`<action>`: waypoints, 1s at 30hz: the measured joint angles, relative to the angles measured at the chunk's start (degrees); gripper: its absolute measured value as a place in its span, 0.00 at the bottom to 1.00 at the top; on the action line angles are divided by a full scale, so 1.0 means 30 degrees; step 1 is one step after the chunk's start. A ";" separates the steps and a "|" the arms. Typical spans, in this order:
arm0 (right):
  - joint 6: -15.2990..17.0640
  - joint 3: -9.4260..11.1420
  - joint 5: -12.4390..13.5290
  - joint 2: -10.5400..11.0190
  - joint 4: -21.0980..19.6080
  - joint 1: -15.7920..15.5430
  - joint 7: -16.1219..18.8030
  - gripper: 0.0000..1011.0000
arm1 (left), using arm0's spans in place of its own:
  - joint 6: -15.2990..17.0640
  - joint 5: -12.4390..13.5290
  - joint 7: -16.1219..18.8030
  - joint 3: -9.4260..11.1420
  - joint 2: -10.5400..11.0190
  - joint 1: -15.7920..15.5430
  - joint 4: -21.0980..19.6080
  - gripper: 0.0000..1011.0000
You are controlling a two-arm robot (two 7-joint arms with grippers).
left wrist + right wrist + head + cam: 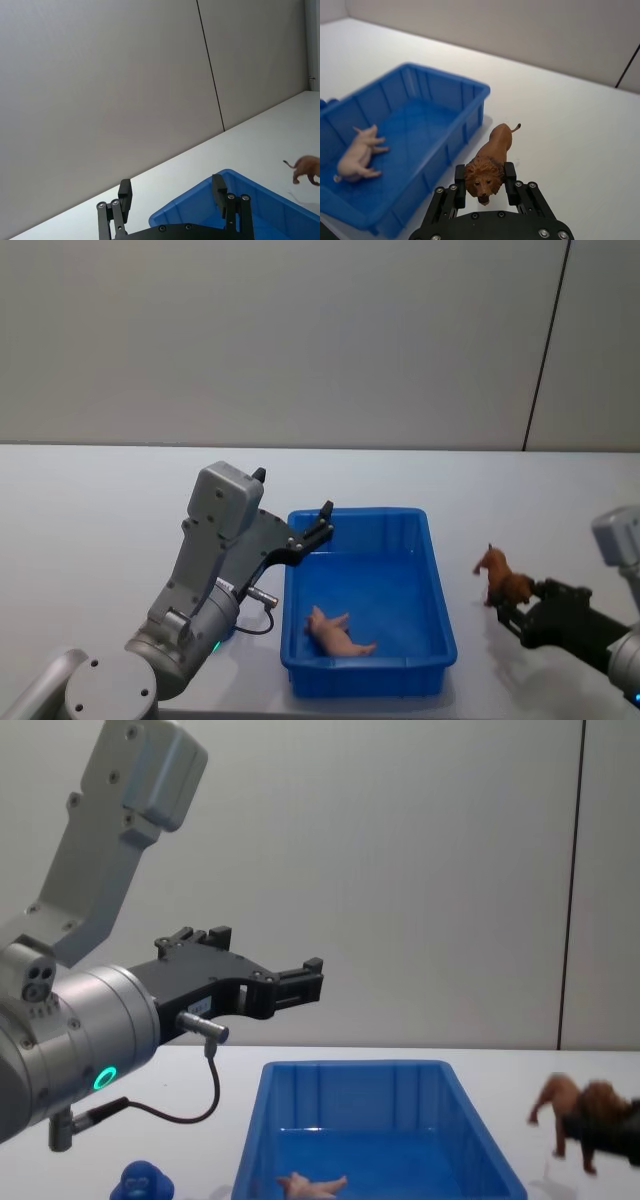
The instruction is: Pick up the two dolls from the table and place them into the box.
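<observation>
My right gripper [485,181] pinches the lion [497,145] by its mane and shoulders, so it may pivot loose before the box [447,72], over which the left gripper [171,186] hovers spread.

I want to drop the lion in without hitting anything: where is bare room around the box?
Bare: the far half of the box, beyond the pig, and the table behind it. Crowded: the open left claw hangs over the box's far left corner; the right claw grips the lion right of it.

Soft, even light leaves only faint shadows on the table [90,520].
</observation>
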 joint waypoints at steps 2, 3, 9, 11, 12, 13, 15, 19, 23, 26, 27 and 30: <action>-0.0254 0.0063 0.0252 0.0001 -0.0301 -0.0003 -0.0057 0.43 | 0.0001 0.0000 0.0000 0.0000 0.0000 0.0001 0.0000 0.99; -0.0338 0.0096 0.0350 0.0000 -0.0451 0.0003 -0.0067 0.43 | 0.0001 0.0000 0.0000 0.0001 0.0000 0.0001 0.0000 0.99; -0.0704 0.0180 0.1001 -0.0143 -0.1414 0.0305 0.0039 0.43 | 0.0000 0.0000 0.0000 0.0001 -0.0001 0.0001 0.0001 0.99; -0.0710 0.0169 0.1078 -0.0220 -0.1595 0.0416 0.0113 0.43 | 0.0000 0.0000 -0.0001 0.0001 0.0000 0.0001 -0.0001 0.99; -0.0703 0.0122 0.1117 -0.0327 -0.1774 0.0554 0.0194 0.43 | 0.0000 0.0000 0.0000 0.0001 0.0000 0.0001 0.0000 0.99; -0.0684 0.0090 0.1118 -0.0381 -0.1846 0.0614 0.0225 0.43 | 0.0000 0.0000 0.0000 0.0001 -0.0001 0.0001 -0.0001 0.99; -0.0607 0.0021 0.1117 -0.0487 -0.1965 0.0731 0.0287 0.43 | 0.0000 0.0000 0.0000 0.0001 0.0000 0.0001 0.0000 0.99; -0.0267 -0.0247 0.0872 -0.0849 -0.2182 0.1093 0.0401 0.43 | 0.0000 -0.0001 0.0000 0.0000 0.0000 0.0001 0.0000 0.99; 0.0089 -0.0483 0.0564 -0.1146 -0.2206 0.1335 0.0455 0.43 | 0.0000 0.0000 0.0000 0.0000 -0.0001 0.0001 -0.0001 0.99; 0.0473 -0.0700 0.0243 -0.1366 -0.2167 0.1504 0.0472 0.43 | 0.0000 0.0000 -0.0001 0.0001 -0.0001 0.0001 0.0000 0.99; 0.0656 -0.0839 0.0070 -0.1501 -0.2083 0.1595 0.0474 0.43 | 0.0000 0.0000 0.0000 0.0001 0.0000 0.0000 -0.0001 0.99; 0.0932 -0.1005 -0.0211 -0.1663 -0.1923 0.1693 0.0476 0.43 | 0.0000 -0.0001 0.0000 0.0000 0.0000 0.0001 -0.0001 0.99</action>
